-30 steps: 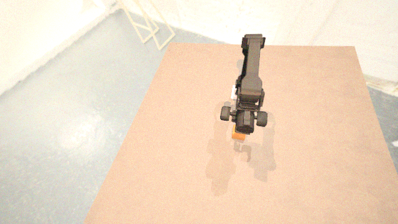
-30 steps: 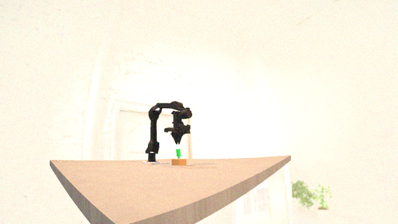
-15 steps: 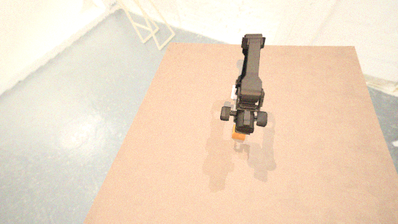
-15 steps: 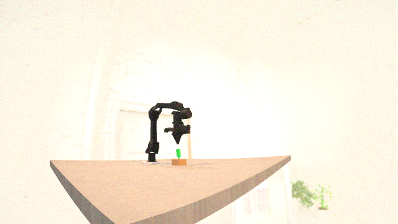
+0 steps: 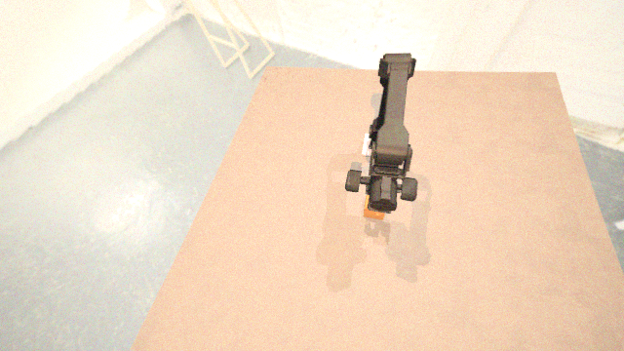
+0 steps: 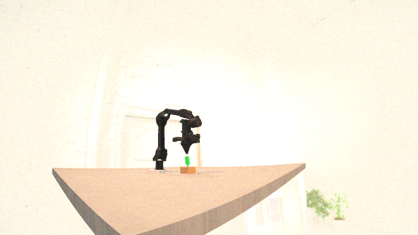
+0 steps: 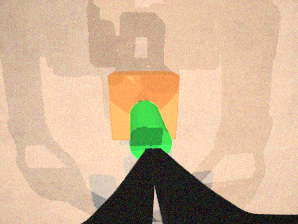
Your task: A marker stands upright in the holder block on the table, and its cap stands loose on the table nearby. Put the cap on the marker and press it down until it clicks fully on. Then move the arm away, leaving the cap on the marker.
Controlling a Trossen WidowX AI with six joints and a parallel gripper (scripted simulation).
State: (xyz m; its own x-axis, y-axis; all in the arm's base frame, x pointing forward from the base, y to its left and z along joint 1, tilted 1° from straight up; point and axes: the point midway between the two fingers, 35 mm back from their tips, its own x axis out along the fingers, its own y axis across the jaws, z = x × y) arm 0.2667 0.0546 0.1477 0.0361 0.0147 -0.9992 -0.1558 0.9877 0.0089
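The arm (image 6: 160, 137) rises straight up from its base at the far side of the desk (image 6: 163, 196), bends at the elbow and reaches forward, then drops its wrist so that the end effector (image 6: 186, 151) points straight down. In the exterior view the two fingers come together into one dark wedge with its tip hanging just above the green top of the marker (image 6: 187, 160), a sliver of light showing between them. The fingers are pressed together with nothing between them; from the wrist view only a thin pale slit divides them.

The marker stands upright in the orange holder block (image 6: 187, 170), which sits on the desk a little nearer than the arm's base. Looking down from the wrist, the green shaft (image 7: 148, 129) rises out of the holder block (image 7: 143, 96) and its upper end meets the edge of the dark finger tips, so I cannot tell from there whether they touch. The green is all one colour, with a slightly darker band near the top; whether the cap is seated on it I cannot tell.

From the top view the forearm runs lengthwise toward the near side, covering the marker almost wholly; only a corner of the holder block (image 5: 372, 213) peeps out below the wrist. Faint shadows of the arm fall on the desk just nearer.
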